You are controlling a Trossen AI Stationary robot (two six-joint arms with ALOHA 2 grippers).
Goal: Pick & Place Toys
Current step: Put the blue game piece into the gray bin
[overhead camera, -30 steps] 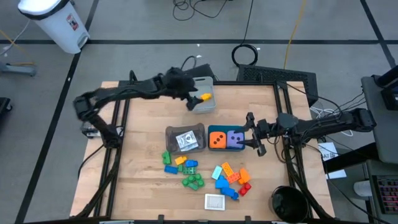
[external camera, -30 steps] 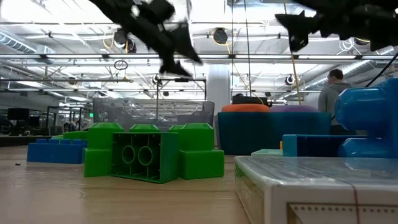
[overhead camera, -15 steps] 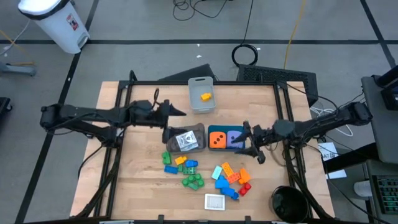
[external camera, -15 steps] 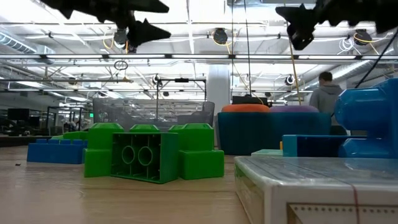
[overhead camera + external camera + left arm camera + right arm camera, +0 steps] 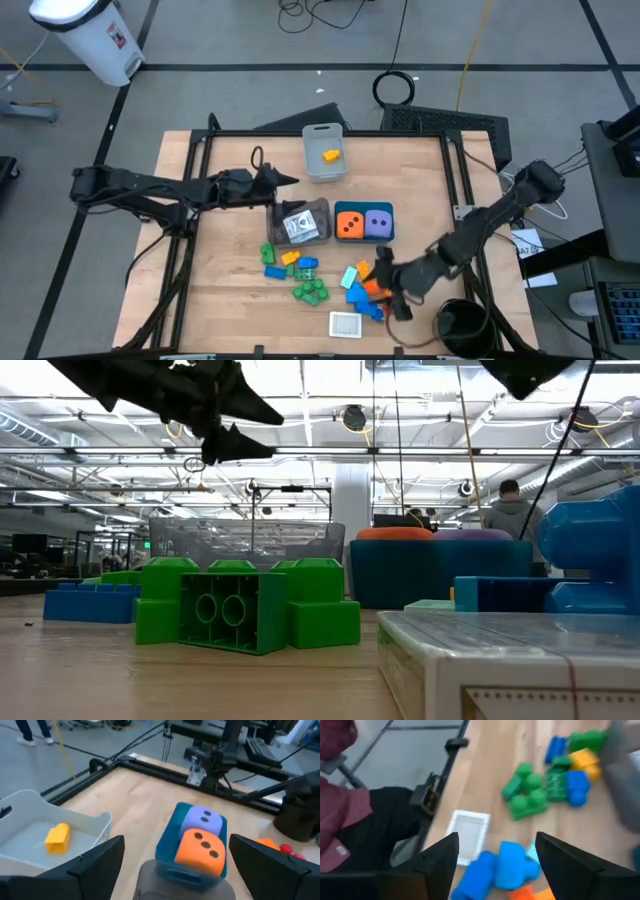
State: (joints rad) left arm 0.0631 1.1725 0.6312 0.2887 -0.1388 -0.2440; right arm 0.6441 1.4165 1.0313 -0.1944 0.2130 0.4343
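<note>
My left gripper (image 5: 284,180) is open and empty, raised over the table between the pale grey bin (image 5: 312,170) and the grey bin (image 5: 318,209). In its wrist view (image 5: 172,852) it looks at the teal bin (image 5: 170,857) holding the orange die (image 5: 204,851) and the purple die (image 5: 202,820). A yellow-orange brick (image 5: 330,155) lies in the pale grey bin. My right gripper (image 5: 385,287) is open over the right pile of blue, orange and red bricks (image 5: 362,280); in its wrist view (image 5: 495,855) the blue bricks (image 5: 495,870) lie between its fingers. I cannot tell if it touches them.
A second pile of green, blue and yellow bricks (image 5: 295,272) lies left of the right pile. A white-edged card (image 5: 346,323) lies near the front edge, another in the grey bin (image 5: 297,226). A dark round container (image 5: 462,325) stands at the near right corner.
My left gripper has drawn back from over the pale grey bin toward the table's left and near side, and the yellow-orange brick stays in that bin. My right gripper has swung from beside the teal bin toward the near edge, to the right pile of bricks.
</note>
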